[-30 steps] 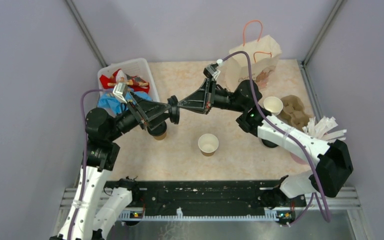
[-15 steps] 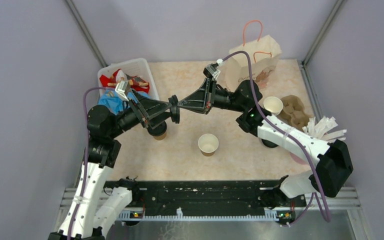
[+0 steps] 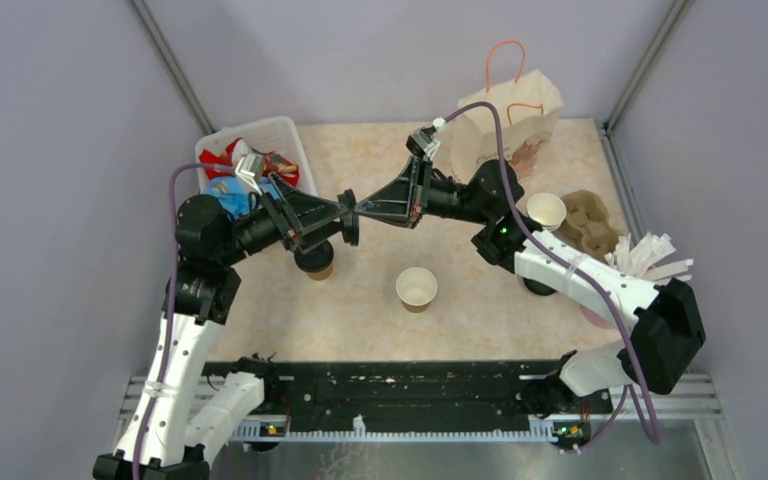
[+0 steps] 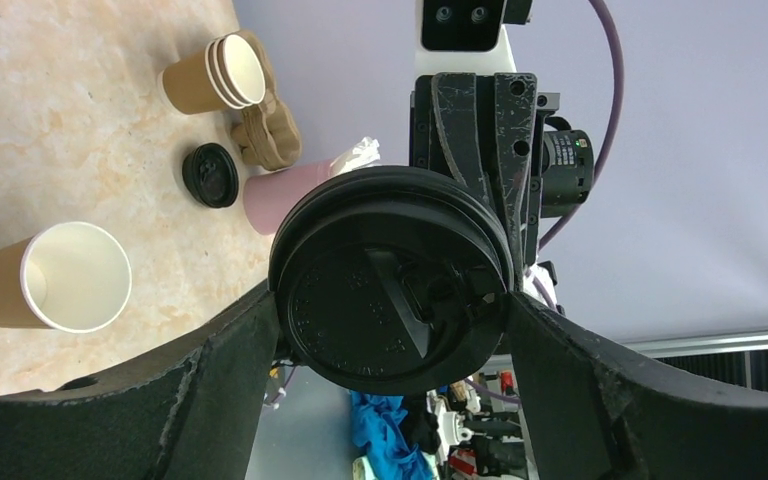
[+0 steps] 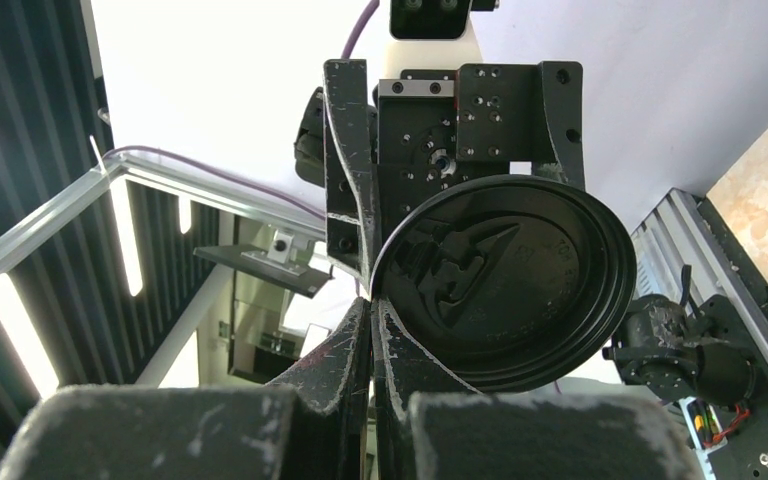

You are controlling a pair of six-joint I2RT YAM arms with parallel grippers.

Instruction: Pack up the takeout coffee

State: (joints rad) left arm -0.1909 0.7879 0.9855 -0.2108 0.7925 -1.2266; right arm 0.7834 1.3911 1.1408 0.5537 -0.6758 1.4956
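A black lid (image 4: 390, 300) stands on edge in mid-air above the table. My right gripper (image 5: 372, 300) is shut on its rim. My left gripper (image 4: 392, 295) straddles the same lid from the other side, its wide-set fingertips (image 4: 265, 310) meeting the rim on both sides. The two grippers meet at the lid (image 3: 348, 217). Just below it stands a brown cup wearing a black lid (image 3: 315, 262). An uncovered brown cup (image 3: 416, 288) with a cream inside stands mid-table. Another black lid (image 3: 538, 287) lies flat under the right arm.
A stack of brown cups (image 3: 546, 210) sits beside the pulp tray (image 3: 592, 228) at the right, next to a pink cup of white sticks (image 3: 650, 258). A paper bag (image 3: 512, 125) stands at the back. A white bin (image 3: 285, 140) of mixed items is back left.
The left arm has shifted slightly towards the back. Its jaws have narrowed a little onto the lid. The right arm and the cups have not moved.
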